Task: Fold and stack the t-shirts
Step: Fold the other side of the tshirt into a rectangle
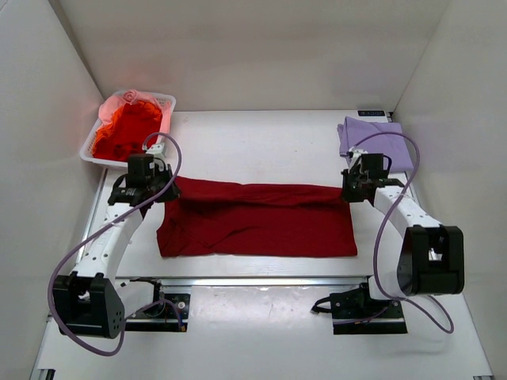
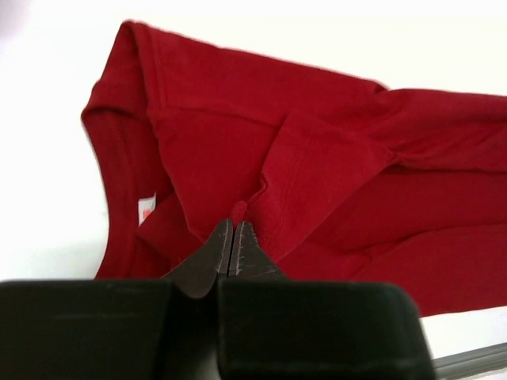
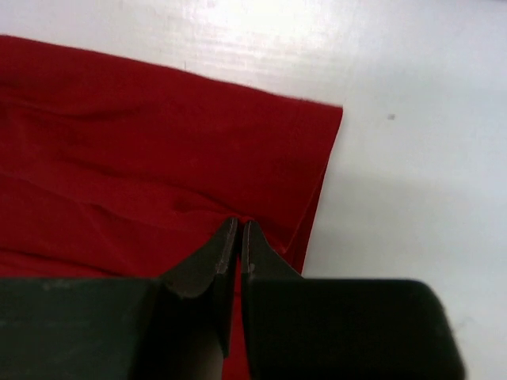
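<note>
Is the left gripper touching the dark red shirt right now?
Touching. The left wrist view shows the left gripper shut on a pinched fold of the dark red shirt.

White table (image 1: 261,142): red shirt (image 1: 253,222) spread across the middle, lavender shirt (image 1: 372,134) at far right, basket (image 1: 101,161) at far left.

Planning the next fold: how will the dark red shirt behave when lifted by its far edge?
Likely floppy: the dark red shirt lies creased and folded over itself, so it should sag between pinch points. Probably light, since it looks thin. It may bunch if pushed.
</note>
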Available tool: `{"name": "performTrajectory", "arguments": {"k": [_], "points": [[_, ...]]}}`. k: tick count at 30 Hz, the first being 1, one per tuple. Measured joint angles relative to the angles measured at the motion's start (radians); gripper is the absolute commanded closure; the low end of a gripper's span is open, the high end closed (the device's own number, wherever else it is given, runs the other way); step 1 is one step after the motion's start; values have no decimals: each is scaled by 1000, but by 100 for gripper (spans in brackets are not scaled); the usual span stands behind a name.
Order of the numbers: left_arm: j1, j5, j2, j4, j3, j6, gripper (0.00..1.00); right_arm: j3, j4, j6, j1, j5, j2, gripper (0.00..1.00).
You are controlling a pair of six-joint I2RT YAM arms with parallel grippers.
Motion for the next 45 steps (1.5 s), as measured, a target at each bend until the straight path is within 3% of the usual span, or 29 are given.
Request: {"name": "performTrajectory", "arguments": {"k": [7, 22, 24, 25, 26, 27, 29, 31, 32, 34, 36, 40, 42, 45], "points": [[8, -22, -61, -27, -55, 0, 100, -89, 4, 13, -22, -18, -61, 100], [19, -51, -100, -53, -64, 7, 100, -103, -2, 39, -77, -41, -93, 100], [19, -51, -109, -52, -77, 6, 97, -111, -21, 56, -77, -48, -107, 86], [19, -51, -114, -55, -84, 6, 82, -113, -35, 68, -77, -51, -112, 67], [19, -53, -118, -60, -92, 7, 66, -113, -53, 83, -77, -53, -119, 57], [19, -56, -120, -69, -95, 4, 60, -113, -71, 94, -77, -50, -125, 53], [19, -71, -126, -81, -97, -2, 47, -114, -109, 117, -79, -40, -150, 35], [19, -87, -136, -87, -98, -10, 39, -116, -134, 132, -84, -32, -187, 32], [19, -93, -142, -87, -98, -14, 40, -116, -138, 135, -85, -31, -203, 31], [14, -99, -149, -87, -98, -22, 47, -114, -135, 136, -91, -33, -229, 38], [1, -97, -143, -82, -98, -34, 56, -102, -126, 134, -91, -54, -225, 65], [-89, -93, -65, -36, -98, -75, 58, -43, -87, 131, -70, -98, -122, 93], [-142, -93, 2, 7, -106, -106, 61, -7, -68, 133, -34, -103, -45, 100], [-194, -90, 109, 59, -119, -149, 63, 28, -37, 145, 16, -114, 52, 100]]}}
